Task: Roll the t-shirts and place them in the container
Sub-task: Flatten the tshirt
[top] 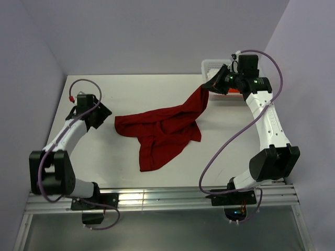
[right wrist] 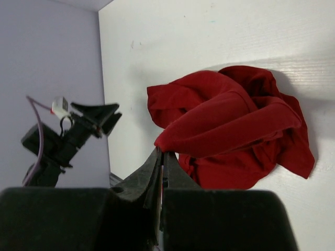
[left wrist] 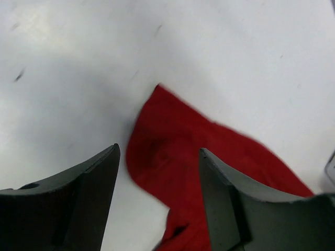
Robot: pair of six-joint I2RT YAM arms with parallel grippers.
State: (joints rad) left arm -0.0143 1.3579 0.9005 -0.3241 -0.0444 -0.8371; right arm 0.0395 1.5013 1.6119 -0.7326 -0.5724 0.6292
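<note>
A dark red t-shirt lies crumpled across the middle of the white table. One corner is pulled up and back to the right, where my right gripper is shut on it. In the right wrist view the jaws pinch a fold of the t-shirt, and the rest hangs in a bunch down to the table. My left gripper stands open at the shirt's left edge. In the left wrist view its gripper has the t-shirt's edge lying below the gap between the two fingers, which hold nothing.
A white basket stands at the back right corner behind the right gripper, and a bit of orange shows beside the wrist. Lilac walls close in the table on three sides. A metal rail runs along the near edge.
</note>
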